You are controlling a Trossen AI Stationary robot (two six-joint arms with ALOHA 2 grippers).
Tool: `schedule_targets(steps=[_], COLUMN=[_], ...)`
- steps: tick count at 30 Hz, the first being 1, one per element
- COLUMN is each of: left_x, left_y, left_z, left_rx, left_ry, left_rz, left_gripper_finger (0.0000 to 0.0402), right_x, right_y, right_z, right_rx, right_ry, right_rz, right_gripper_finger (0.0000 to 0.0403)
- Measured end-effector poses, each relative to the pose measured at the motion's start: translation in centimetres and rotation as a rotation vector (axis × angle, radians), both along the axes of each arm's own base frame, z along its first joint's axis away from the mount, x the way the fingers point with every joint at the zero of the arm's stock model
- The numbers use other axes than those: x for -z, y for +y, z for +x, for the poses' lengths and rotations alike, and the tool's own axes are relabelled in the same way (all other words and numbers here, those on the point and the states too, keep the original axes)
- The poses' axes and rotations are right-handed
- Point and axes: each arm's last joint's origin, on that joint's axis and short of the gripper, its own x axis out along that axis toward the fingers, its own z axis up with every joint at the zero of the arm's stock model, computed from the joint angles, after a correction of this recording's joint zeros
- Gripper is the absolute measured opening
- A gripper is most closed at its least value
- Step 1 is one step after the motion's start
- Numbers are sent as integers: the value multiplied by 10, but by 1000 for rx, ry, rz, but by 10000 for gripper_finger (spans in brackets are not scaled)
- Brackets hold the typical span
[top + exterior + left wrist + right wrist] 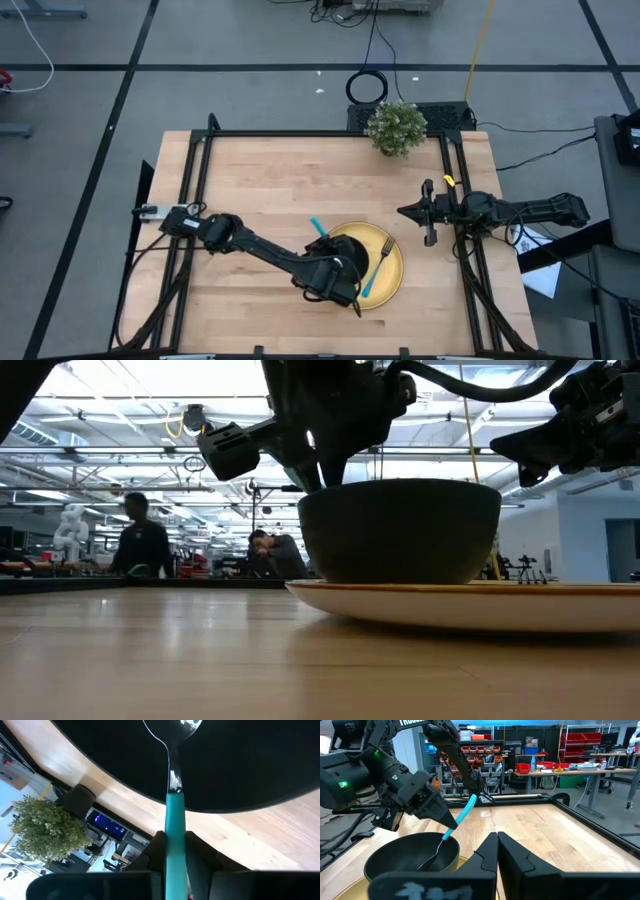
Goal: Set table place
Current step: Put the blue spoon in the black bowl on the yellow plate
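A black bowl (400, 530) stands on the round yellow plate (392, 282) near the table's front middle. My left gripper (449, 821) is over the bowl, shut on the spoon (436, 852), whose metal end is down inside the bowl (395, 855). The spoon's turquoise handle sticks up past the gripper (318, 228). A fork (378, 262) with a turquoise handle lies on the plate to the right of the bowl. My right gripper (404, 211) is shut and empty above the table's right part, pointing left. My left gripper pinches the spoon's turquoise handle (175, 827) between its two fingers, on the handle's lower part near the metal neck. The fingers come slanting down from the table's left and near side. The spoon is tilted, handle end up (471, 800), metal end low inside the bowl (184, 726).
A small green potted plant (397, 127) stands at the table's far edge, right of middle. Black frame rails (196, 170) run along the table's left, far and right sides. Bare wood (270, 180) lies left of and behind the plate. People show in the room beyond (140, 545).
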Motion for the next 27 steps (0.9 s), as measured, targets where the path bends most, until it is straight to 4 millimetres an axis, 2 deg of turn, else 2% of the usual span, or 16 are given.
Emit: schedule_targets(steps=[27], left_x=[2], left_y=[-1], left_z=[-5], left_rx=[-77], left_ry=[30], left_rz=[-102], left_gripper_finger=[45], right_x=[0], right_y=[0], right_z=[0], right_rx=[-1], right_ry=[0], right_rz=[8], right_gripper_finger=[0])
